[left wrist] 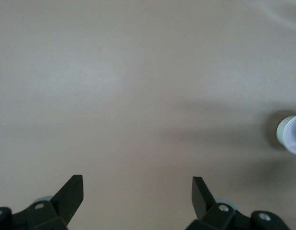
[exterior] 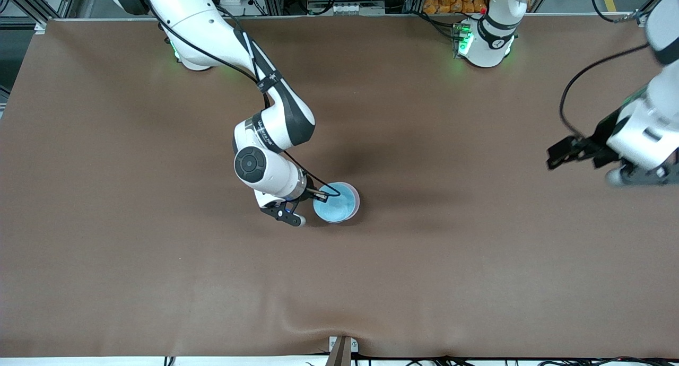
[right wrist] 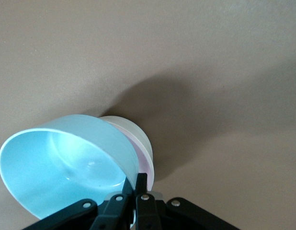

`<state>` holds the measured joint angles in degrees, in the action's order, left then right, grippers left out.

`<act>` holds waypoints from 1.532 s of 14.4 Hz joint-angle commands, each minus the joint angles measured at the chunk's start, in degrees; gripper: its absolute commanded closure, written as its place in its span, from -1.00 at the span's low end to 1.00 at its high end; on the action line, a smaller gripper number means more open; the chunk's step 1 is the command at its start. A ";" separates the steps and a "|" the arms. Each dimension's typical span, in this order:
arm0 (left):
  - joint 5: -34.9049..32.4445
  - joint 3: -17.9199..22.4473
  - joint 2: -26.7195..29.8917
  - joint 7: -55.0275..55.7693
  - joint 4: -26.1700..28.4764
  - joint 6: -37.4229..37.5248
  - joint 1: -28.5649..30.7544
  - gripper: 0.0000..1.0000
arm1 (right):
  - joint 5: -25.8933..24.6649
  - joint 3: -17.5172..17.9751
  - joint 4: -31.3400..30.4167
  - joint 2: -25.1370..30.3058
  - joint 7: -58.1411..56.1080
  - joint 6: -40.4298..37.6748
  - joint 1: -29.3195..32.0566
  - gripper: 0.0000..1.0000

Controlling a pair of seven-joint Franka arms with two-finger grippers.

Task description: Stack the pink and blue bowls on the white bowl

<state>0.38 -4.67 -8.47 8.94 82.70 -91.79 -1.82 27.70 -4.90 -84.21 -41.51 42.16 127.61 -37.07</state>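
Observation:
The blue bowl (exterior: 334, 204) sits tilted in the pink bowl (exterior: 357, 195) near the table's middle. In the right wrist view the blue bowl (right wrist: 62, 163) leans on the pink bowl's rim (right wrist: 144, 160), and the pink bowl rests in the white bowl (right wrist: 131, 129). My right gripper (exterior: 321, 195) is shut on the blue bowl's rim, one finger inside and one outside (right wrist: 134, 184). My left gripper (exterior: 557, 156) hangs open and empty over bare table at the left arm's end, and shows the same in its own wrist view (left wrist: 137, 191). That view shows the stack (left wrist: 290, 134) far off.
The brown table cover (exterior: 424, 260) is bare around the stack. A ripple in the cover lies at its edge nearest the front camera, by a metal bracket (exterior: 342, 349). The arms' bases stand along the table's edge farthest from the front camera.

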 commanded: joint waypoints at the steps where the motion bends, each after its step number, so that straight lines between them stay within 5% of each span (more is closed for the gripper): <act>1: -1.17 2.82 3.96 -2.61 0.71 2.93 -1.52 -1.00 | 4.72 0.06 2.03 -2.17 0.20 -0.43 0.16 1.00; 7: -1.26 3.17 12.68 -3.40 1.50 12.42 -1.16 -1.00 | 4.82 0.06 1.94 -2.52 -0.15 -0.52 0.51 1.00; 8: -1.26 3.61 12.51 -4.10 1.07 12.25 -0.64 -1.00 | 4.91 0.06 1.94 -2.52 0.11 -0.52 0.60 0.50; 9: -1.09 4.48 12.25 -4.81 1.15 11.12 -0.46 -1.00 | 4.91 0.06 1.86 -2.70 0.38 -0.43 0.69 -0.49; 10: -1.26 4.93 12.07 -6.03 1.15 9.36 -0.37 -1.00 | 4.74 0.06 1.77 -2.96 -0.14 -0.08 0.51 -0.99; 19: -1.97 5.81 11.37 -9.38 2.47 7.06 0.33 -1.00 | 3.51 -0.46 1.77 -0.08 -0.50 0.80 0.51 -1.00; 22: 0.14 5.90 11.28 -9.21 4.40 6.89 0.51 -1.00 | -1.92 -3.01 1.42 5.28 -1.99 -2.43 0.51 -1.00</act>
<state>-0.51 1.32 2.38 0.82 85.40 -84.07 -1.50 29.20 -6.84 -81.51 -41.26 41.48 128.54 -37.10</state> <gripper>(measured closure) 0.000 0.000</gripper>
